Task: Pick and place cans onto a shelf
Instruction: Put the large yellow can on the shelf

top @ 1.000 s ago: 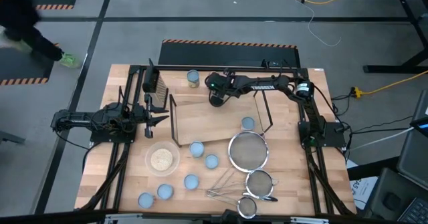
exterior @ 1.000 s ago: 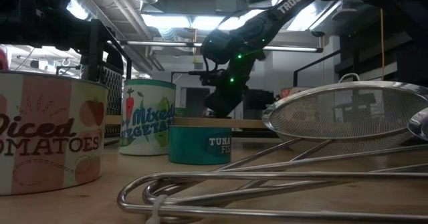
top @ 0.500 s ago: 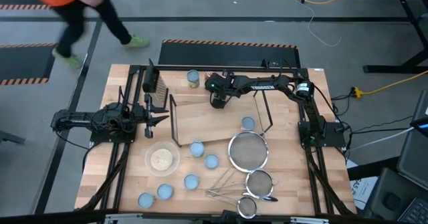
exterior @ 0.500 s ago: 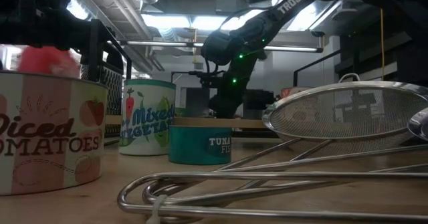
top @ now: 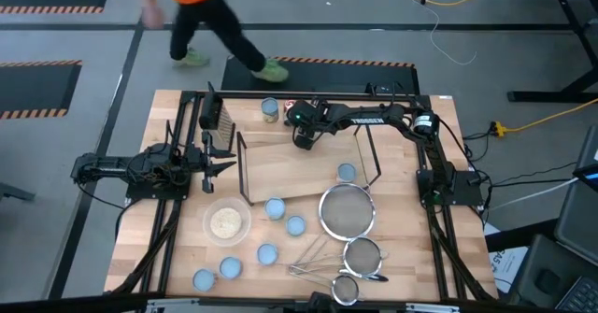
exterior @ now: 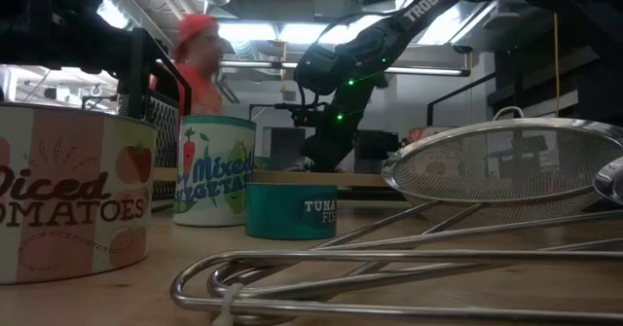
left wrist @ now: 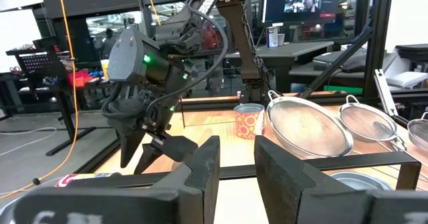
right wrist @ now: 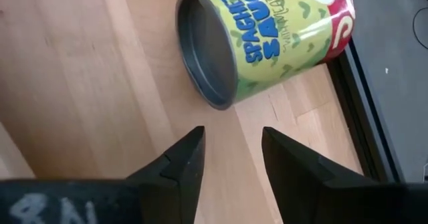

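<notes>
**Observer:** Which step are you on?

**Operator:** The reach, I'd say. My right hand (top: 301, 141) is out over the far part of the tabletop (top: 422, 257), near the shelf's (top: 290, 173) far edge, and its fingers (right wrist: 180, 158) stand apart with nothing between them. In the right wrist view a spaghetti sauce can (right wrist: 264, 33) lies on its side just ahead of the fingertips, its round end facing the hand.

**Observer:** And the left?

**Operator:** My left hand (top: 221, 162) waits at the left edge of the tabletop, beside the shelf's black wire frame. Its fingers (left wrist: 199, 170) are parted too, holding nothing.

**Observer:** Where's the rest of the load?

**Operator:** One can (top: 270, 109) stands upright near the far edge. One can (top: 347, 172) sits by the right-hand frame; I can't tell whether it rests on the board. Five more are scattered on the near half of the tabletop, by the bowl of grains (top: 225, 222) and the strainers (top: 348, 210).

**Observer:** Next move?

**Operator:** I judge I must close in on the tipped can and take it across its curved body. Lying down, it could roll away from a fingertip, so I'd go in square and slow, then stand it upright on the board. There's also a person (top: 201, 19) walking past the far edge, so I'll keep my arm inside the tabletop.
</notes>
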